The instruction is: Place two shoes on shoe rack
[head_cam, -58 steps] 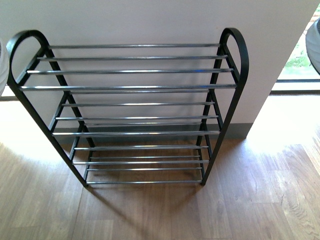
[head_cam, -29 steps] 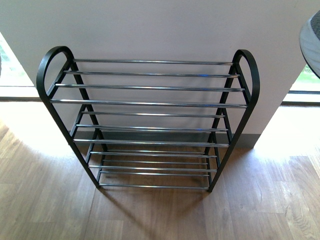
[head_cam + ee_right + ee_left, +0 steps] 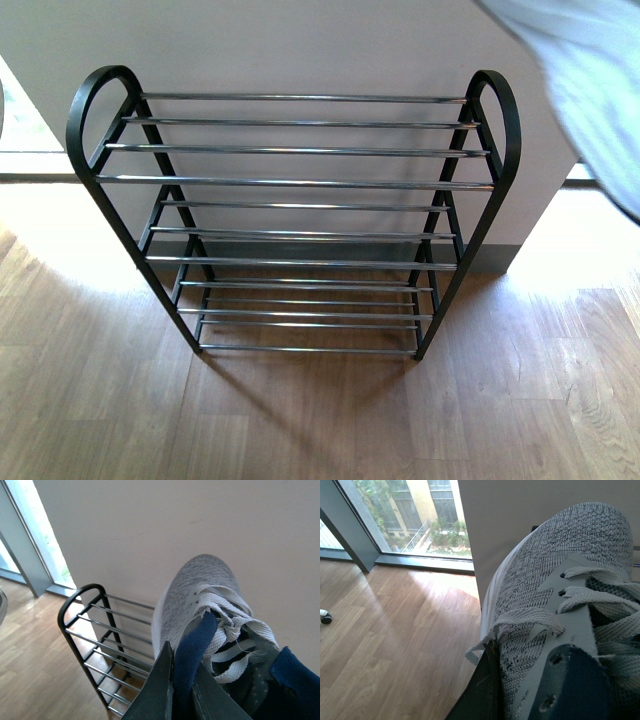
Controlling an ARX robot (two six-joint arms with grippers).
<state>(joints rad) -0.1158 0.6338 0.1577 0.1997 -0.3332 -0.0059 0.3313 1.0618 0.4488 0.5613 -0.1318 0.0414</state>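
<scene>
Jaws of the left gripper are clamping one sneaker; the right gripper is pinching the other sneaker by the side of its collar, both aloft near the shoe rack. Light, floppy knit, I reckon; the collar is looking firmest.

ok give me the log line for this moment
left jaws: shut on left-arm shoe | right jaws: shut on right-arm shoe | shoe rack: no shoes on it yet
</scene>
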